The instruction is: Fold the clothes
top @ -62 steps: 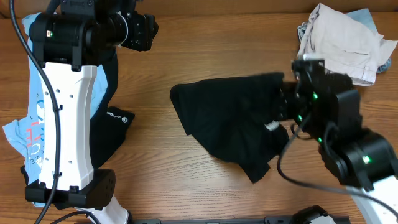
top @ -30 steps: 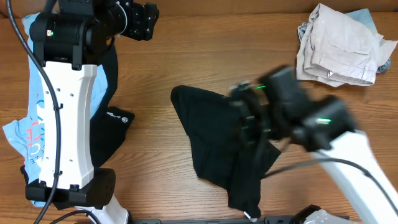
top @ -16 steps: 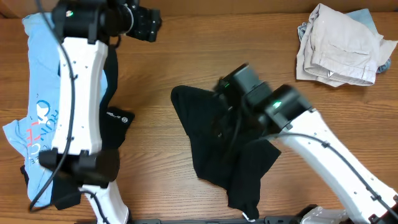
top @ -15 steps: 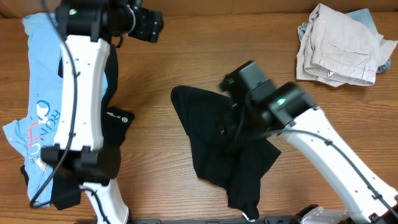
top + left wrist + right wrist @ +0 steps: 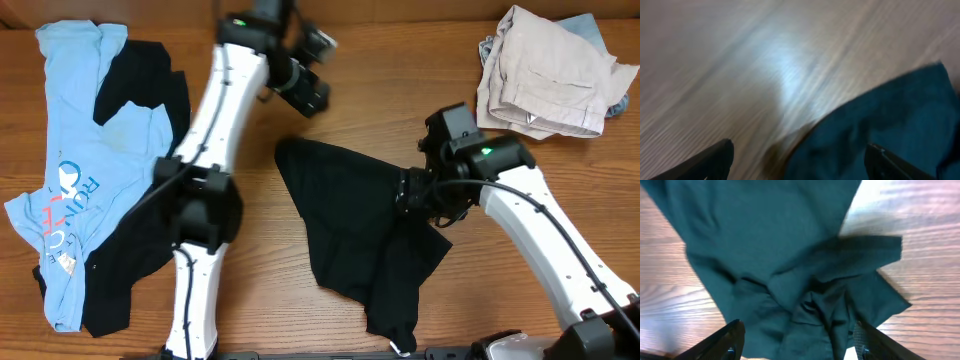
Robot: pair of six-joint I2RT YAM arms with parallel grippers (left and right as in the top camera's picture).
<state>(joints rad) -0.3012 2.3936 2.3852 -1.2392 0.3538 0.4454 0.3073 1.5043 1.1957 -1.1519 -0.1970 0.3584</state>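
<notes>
The black T-shirt (image 5: 355,235) lies rumpled in the middle of the desk (image 5: 400,80). It is widest toward the far side and narrows to a tip at the near edge, where a small white tag (image 5: 400,347) shows. Folds and creases bunch up along its right side. The right gripper (image 5: 412,193) hangs over that right side. In the right wrist view its two fingers (image 5: 729,339) stand wide apart with the bunched cloth of the shirt (image 5: 790,255) spread beneath them, nothing pinched. The left gripper (image 5: 312,93) is toward the far edge, just beyond the shirt's far left corner and not touching it. The left wrist view is blurred, but its fingers (image 5: 715,159) are plainly spread with nothing between them, over bare wood and an edge of the dark cloth (image 5: 890,125). Along the left edge of the desk a light-blue tee (image 5: 70,170) with print lies flat, overlapping a black garment (image 5: 140,85). The left arm crosses above part of that garment. In the far right corner sits a heap of beige clothes (image 5: 550,65), well apart from the shirt.
</notes>
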